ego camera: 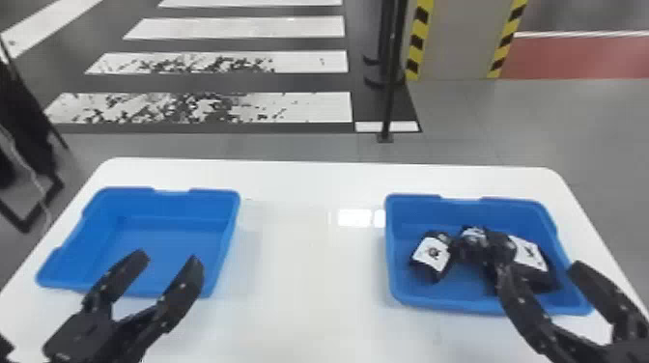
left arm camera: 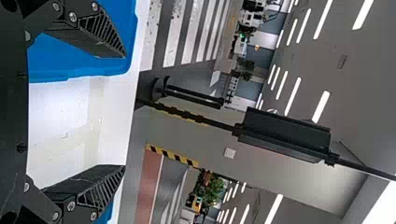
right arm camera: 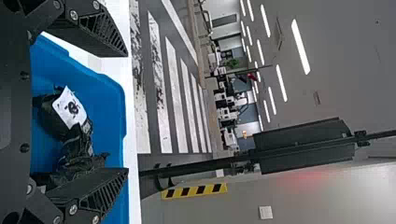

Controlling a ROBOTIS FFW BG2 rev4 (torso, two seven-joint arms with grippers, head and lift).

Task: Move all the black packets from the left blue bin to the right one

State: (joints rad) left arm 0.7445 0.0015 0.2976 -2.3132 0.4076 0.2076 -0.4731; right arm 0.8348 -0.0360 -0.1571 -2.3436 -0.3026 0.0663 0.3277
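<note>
Partly, the spread right hand [ego camera: 538,268] hides black packets [ego camera: 432,256]; the left hand [ego camera: 169,258] gapes too.

Large indoor hall, test-floor or lab type — exact use can't be told. Head view: grey tiled floor [ego camera: 531,125] with a zebra crossing [ego camera: 309,62] marked on it, white bars on dark, some bars patchy with black. Beyond the white table [ego camera: 309,181], a grey pillar [ego camera: 456,38] edged in yellow-black hazard striping [ego camera: 419,36], plus a red floor area [ego camera: 579,58] beside it. Wrist views: wide grey ceiling [right arm camera: 341,56] with rows of strip lights [right arm camera: 300,46], a black panel [left arm camera: 285,135] on a pole, green plants [left arm camera: 215,186] and white equipment [right arm camera: 226,113] far off — too small to identify.
</note>
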